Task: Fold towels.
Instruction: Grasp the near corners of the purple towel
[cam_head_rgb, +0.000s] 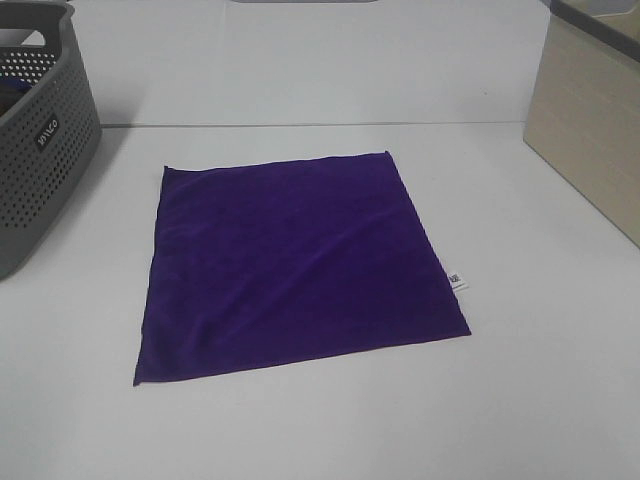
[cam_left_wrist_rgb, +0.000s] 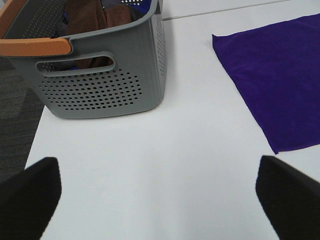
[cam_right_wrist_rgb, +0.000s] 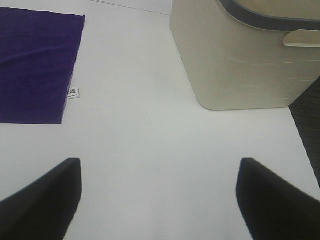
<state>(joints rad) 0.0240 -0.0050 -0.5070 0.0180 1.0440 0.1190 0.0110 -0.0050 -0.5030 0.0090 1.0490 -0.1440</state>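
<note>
A purple towel (cam_head_rgb: 295, 265) lies flat and unfolded in the middle of the white table, with a small white label (cam_head_rgb: 456, 281) on its right edge. It also shows in the left wrist view (cam_left_wrist_rgb: 277, 75) and in the right wrist view (cam_right_wrist_rgb: 35, 65). Neither gripper shows in the exterior high view. My left gripper (cam_left_wrist_rgb: 157, 197) is open and empty over bare table, left of the towel and near the grey basket. My right gripper (cam_right_wrist_rgb: 160, 197) is open and empty over bare table, right of the towel.
A grey perforated basket (cam_head_rgb: 40, 130) stands at the left edge of the table; in the left wrist view (cam_left_wrist_rgb: 100, 85) it holds brown cloths. A beige bin (cam_head_rgb: 590, 120) stands at the right; it also shows in the right wrist view (cam_right_wrist_rgb: 240, 60).
</note>
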